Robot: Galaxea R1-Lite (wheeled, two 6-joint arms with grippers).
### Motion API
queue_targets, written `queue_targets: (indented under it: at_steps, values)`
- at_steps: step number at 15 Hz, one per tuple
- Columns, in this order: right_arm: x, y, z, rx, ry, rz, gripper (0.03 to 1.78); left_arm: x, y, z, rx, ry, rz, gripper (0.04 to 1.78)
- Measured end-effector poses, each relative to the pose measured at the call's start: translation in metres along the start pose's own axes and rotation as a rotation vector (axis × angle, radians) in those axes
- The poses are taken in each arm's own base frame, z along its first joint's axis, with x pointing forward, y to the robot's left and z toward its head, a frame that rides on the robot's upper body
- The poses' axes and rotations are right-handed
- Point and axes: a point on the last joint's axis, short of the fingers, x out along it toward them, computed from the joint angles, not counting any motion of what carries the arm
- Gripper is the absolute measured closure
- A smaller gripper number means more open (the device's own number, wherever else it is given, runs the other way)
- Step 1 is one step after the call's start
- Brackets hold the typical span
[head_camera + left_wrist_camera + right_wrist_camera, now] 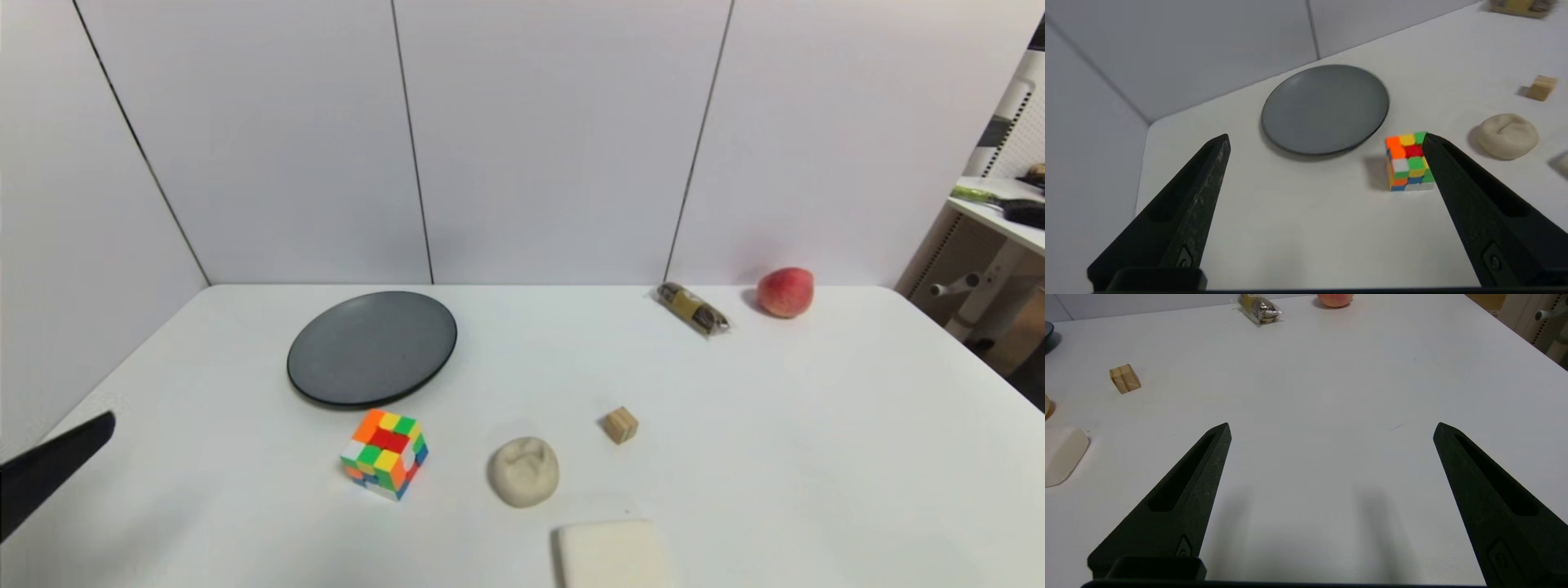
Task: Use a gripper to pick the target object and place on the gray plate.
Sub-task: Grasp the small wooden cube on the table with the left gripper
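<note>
Hovering low at the table's left edge, the left gripper (1327, 139) has its jaws spread wide with nothing between them; the head view catches only one black finger tip (57, 474) of it. Just ahead of that gripper lies the gray plate (1325, 108), bare on top, and the puzzle cube (1408, 161) sits beside its right-hand finger, partly hidden behind it. Farther off to that same side, past the dough lump (1507, 135), rests the target object (1540, 87), well apart from the plate.

Over to the right gripper (1331, 426), which the head view misses completely: its own camera shows jaws wide apart above bare white table (1331, 375), holding nothing. The wooden cube (1125, 378) lies ahead of it and off to its left, sitting flat and turned corner-on towards the robot; being a cube, it has no long axis. A white block (1061, 455) lies nearer that gripper's left finger, while the wrapped snack (1258, 308) and peach (1334, 299) sit far ahead
</note>
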Motion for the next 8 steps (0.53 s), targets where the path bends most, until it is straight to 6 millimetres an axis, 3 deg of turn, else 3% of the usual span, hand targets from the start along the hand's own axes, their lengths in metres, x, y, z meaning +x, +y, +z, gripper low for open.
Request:
queue_targets:
  at_steps: [4,8]
  values:
    - [0.0,0.0,0.0,0.0,0.0,0.0,0.1,0.058,-0.013,0.049,0.053,-0.03,-0.318,0.13]
    - [0.0,0.0,0.0,0.0,0.0,0.0,0.1,0.116,-0.051,0.076,0.08,-0.016,-0.527,0.13]
